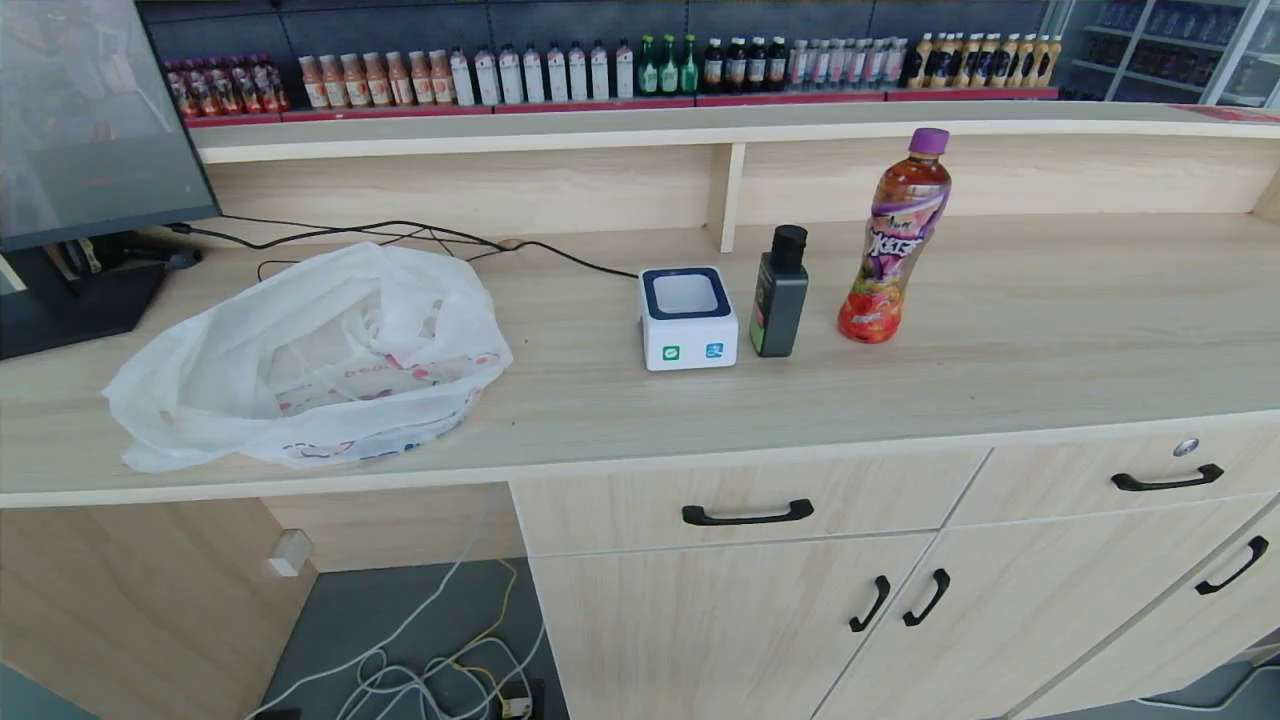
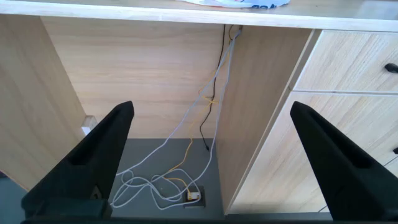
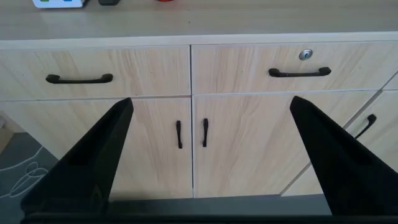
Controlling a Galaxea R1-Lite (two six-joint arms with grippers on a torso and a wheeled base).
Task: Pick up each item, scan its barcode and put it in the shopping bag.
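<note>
- You've got 2 items to scan, both upright on the light wood counter: 1 flat dark-green plastic bottle w/ black cap and 1 tall clear plastic drink bottle w/ purple cap, orange-red liquid inside.
- 1 white cube scanner w/ dark-blue rimmed top stands just beside the dark-green bottle on its left, w/ a narrow gap. The drink bottle is near the dark-green bottle on its right, not touching.
- 1 crumpled white plastic shopping bag lies on the counter's left part, mouth open upward, well apart from scanner & both bottles.
- 1 thin black cable runs along the counter's back toward the scanner.
- The wooden cabinet front below the counter shows 5 black handles in head view: 2 on drawers, 3 on doors.
- 2 grippers, 2 black fingers each.
- Left gripper: fingers spread wide, released. It sits well above counter level, its view showing the open recess under the counter, where grey & yellow floor wires lie.
- Right gripper: fingers also spread wide, released. It sits well above counter level, its view showing the cabinet doors & drawers.
- Both bottles are up on the countertop, their bases lower than either gripper's fingers & well apart from them, no contact. In the right wrist view their bases & the scanner's show on the counter beyond the fingers.
</note>
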